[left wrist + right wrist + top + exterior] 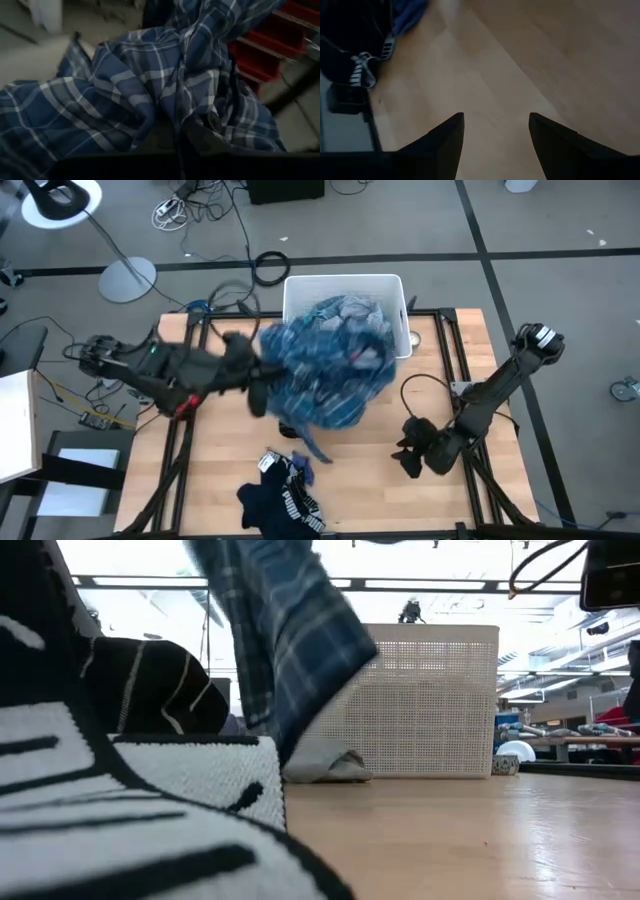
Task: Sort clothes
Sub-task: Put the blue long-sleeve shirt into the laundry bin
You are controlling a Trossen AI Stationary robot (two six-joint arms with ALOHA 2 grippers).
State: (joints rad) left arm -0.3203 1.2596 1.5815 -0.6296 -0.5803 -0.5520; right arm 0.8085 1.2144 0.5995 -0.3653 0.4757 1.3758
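Note:
My left gripper (258, 380) is shut on the blue-and-white plaid shirt (325, 370), which is lifted over the table's middle, in front of the white bin (345, 283). In the low view the shirt (290, 650) hangs down, its lower end close to a grey piece (325, 765) lying on the table. A navy item with white stripes (285, 495) lies near the table's near edge. My right gripper (410, 452) is open and empty, low over the table's right part (495, 140). My left gripper holds the plaid shirt by a bunched fold (175, 115), several layers gathered together; the cloth itself hides the fingertips. The fingers come level from the table's left. The shirt spreads and hangs below the hold, a tail (312, 442) reaching down toward the table.
The white bin (430, 700) at the table's far edge holds grey-blue cloth (345, 308). The navy item fills the low view's near left (120, 800). Bare wood (380, 490) shows between the navy item and my right gripper.

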